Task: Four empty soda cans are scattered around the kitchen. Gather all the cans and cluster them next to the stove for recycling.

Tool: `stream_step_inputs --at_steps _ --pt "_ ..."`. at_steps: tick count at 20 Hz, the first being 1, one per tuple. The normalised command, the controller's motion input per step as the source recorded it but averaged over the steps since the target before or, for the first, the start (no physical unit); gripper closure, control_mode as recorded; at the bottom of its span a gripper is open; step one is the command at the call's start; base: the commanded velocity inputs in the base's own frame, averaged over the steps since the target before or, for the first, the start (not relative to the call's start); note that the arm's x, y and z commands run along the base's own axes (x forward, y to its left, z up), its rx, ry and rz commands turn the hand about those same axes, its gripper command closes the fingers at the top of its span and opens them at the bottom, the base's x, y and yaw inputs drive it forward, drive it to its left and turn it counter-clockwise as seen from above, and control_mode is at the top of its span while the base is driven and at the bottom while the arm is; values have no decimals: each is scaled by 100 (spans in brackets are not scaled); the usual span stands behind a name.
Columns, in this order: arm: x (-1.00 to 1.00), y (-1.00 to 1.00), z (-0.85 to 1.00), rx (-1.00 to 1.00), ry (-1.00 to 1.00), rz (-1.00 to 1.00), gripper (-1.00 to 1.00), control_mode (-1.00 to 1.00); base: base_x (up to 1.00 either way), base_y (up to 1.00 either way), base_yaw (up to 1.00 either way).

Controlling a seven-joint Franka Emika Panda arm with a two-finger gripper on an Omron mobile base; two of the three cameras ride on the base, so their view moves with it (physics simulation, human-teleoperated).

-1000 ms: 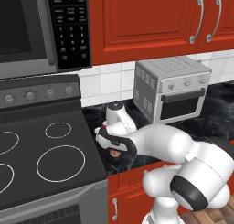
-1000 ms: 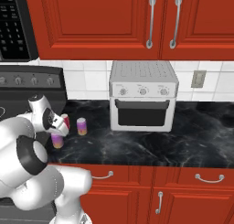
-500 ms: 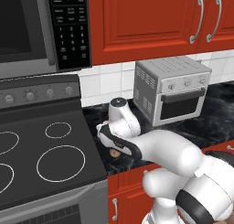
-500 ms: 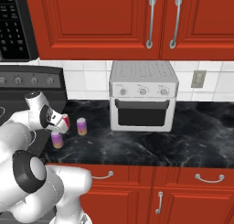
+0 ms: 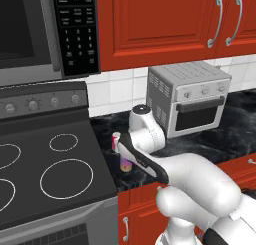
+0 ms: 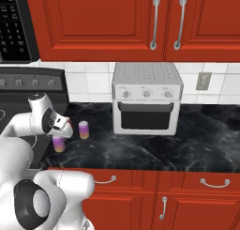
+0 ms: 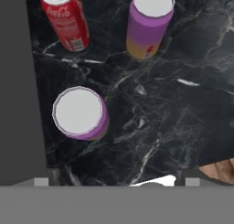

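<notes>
Pincer [image 6: 65,129] spread wide above upright purple can [image 7: 81,113].

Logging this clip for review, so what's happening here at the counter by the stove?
The white arm hangs over the black counter just right of the stove, its gripper above a purple can with jaws open and holding nothing. The hand view shows three cans standing upright and apart beside the stove's edge: that purple one, a second purple can and a red can. The toaster oven sits further right.
</notes>
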Motion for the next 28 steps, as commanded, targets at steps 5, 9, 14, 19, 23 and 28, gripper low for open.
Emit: stream_step_inputs --at_steps 5,9,14,19,23,28 --pt "-32 -27 5 0 -4 10 -100 -100 0 0 0" --pt "-36 -24 3 1 -9 1 -100 -100 0 0 0" --pt "-27 -21 4 0 -6 0 -100 -100 0 0 0" --pt "-30 -16 3 0 0 0 -100 -100 0 0 0" --pt "-27 -18 2 1 0 0 -100 -100 0 0 0" --pt "-7 -4 0 0 0 0 -100 -100 0 0 0"
